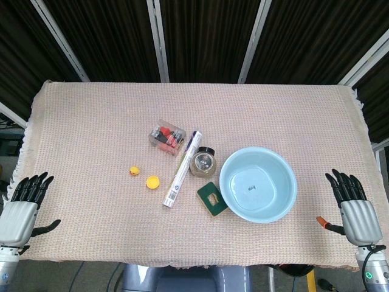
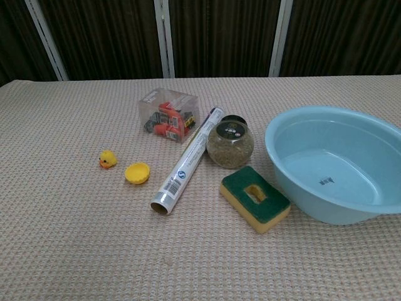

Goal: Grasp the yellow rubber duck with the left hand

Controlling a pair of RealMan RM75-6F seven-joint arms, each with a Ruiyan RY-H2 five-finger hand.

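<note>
1. Yellow rubber duck (image 1: 134,171): small, upright on the cloth-covered table (image 1: 85,121), left of centre, just beside a yellow cap (image 1: 152,181); nearer the front edge than the back
2. Handling, judged: very light, soft, squeezable, likely to skid or tip; best pinched across the body's sides, not the head
3. Left hand (image 1: 21,210): at the front-left corner, fingers spread, holding nothing, well apart from the duck
4. Right hand (image 1: 355,210): at the front-right corner, fingers spread, holding nothing
</note>
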